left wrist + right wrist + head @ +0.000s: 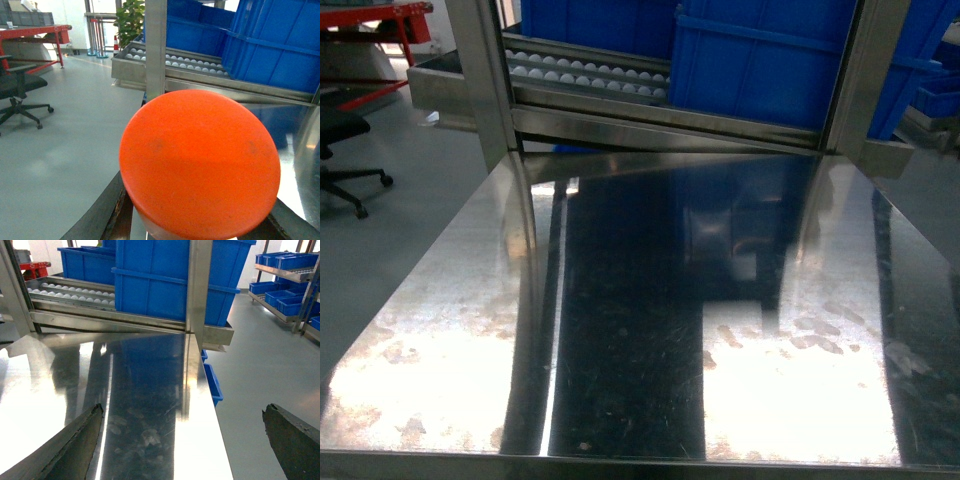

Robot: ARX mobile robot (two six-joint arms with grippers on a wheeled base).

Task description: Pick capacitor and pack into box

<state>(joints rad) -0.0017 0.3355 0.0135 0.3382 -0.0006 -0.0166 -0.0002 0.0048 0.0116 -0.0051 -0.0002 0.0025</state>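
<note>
In the left wrist view a capacitor (200, 165) with a big round orange end and a pale body fills the frame. My left gripper (200, 226) is shut on it, with a dark finger (112, 212) showing on either side below it. My right gripper (182, 412) hangs open over the right edge of the steel table (125, 390), nothing between its fingers. The head view shows only the bare steel table (620, 330) and neither gripper. The box is out of view.
Large blue bins (760, 70) and a roller conveyor (590, 75) stand behind the table, framed by steel posts (485, 70). An office chair (345, 150) is on the floor at left. More blue bins sit on shelves (285, 270) to the right.
</note>
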